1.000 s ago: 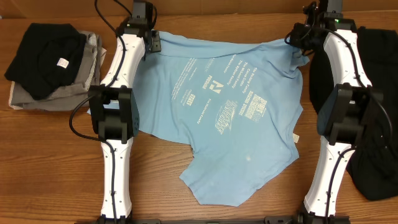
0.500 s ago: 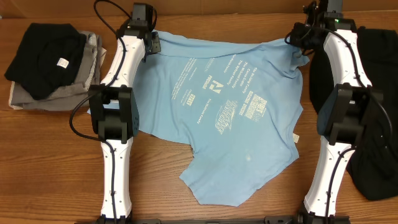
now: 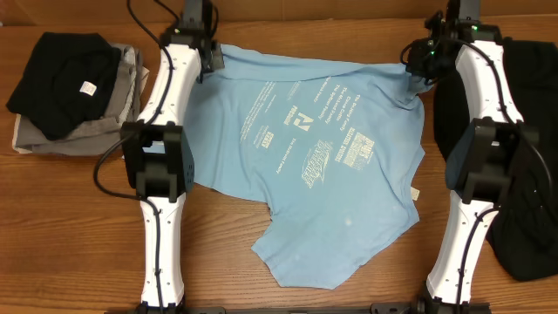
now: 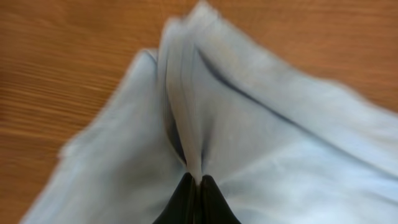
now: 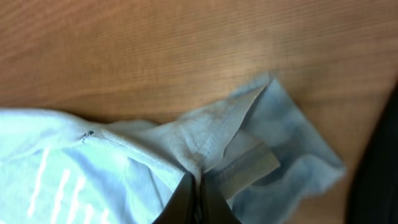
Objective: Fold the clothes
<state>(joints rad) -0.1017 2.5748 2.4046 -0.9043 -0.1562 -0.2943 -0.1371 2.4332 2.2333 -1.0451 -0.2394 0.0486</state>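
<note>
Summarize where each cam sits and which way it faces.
Overhead: above the table, looking straight down; left arm and right arm flank the T-shirt.
Left wrist: on the left arm, looking down past its black jaws, shut on a pinched T-shirt fold.
Right wrist: on the right arm, looking down past its jaws, shut on a hemmed T-shirt edge.
Shared: both wrist views show blue cloth over bare wood.

Blue T-shirt (image 5: 93, 163) edge between shut fingers (image 5: 180, 206)

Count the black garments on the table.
2. A folded black cotton garment tops the grey folded pile at far left; a crumpled black fabric garment lies at far right. Others may be hidden in the pile.
</note>
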